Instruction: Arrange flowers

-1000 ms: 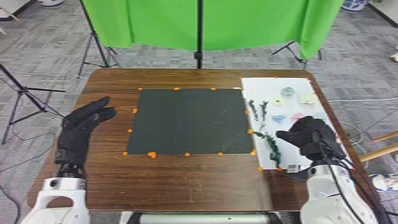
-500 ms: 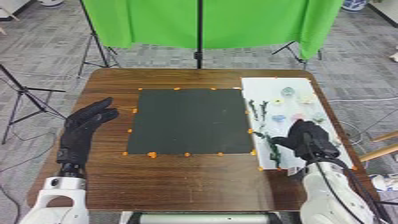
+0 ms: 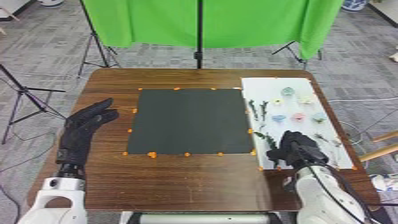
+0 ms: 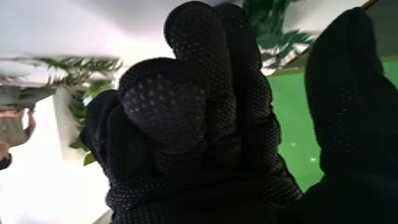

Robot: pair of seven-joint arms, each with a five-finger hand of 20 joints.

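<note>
Fingers curled mostly closed, though whether they grip anything can't be seen: beside the dark mat (image 3: 189, 121), over the white board (image 3: 265, 86), your right hand (image 3: 298, 150) has shifted leftward and nearer you, and it covers part of the leafy stem (image 3: 268, 140) lying there. That likely means a pick is under way, so squeeze gently, or you may crush the leaves.

A streaky grey tiled floor (image 3: 160, 61) surrounds a round-cornered brown wooden table (image 3: 195, 185). Beyond it hangs a bright green fabric backdrop (image 3: 142, 25), a thin black upright pole (image 3: 200, 30) in front. A thin-legged black tripod (image 3: 28, 89) stands left of the table, pale wooden legs (image 3: 380, 152) to its right; in the right wrist view, white light glares near leafy green plants (image 4: 98, 86)
</note>
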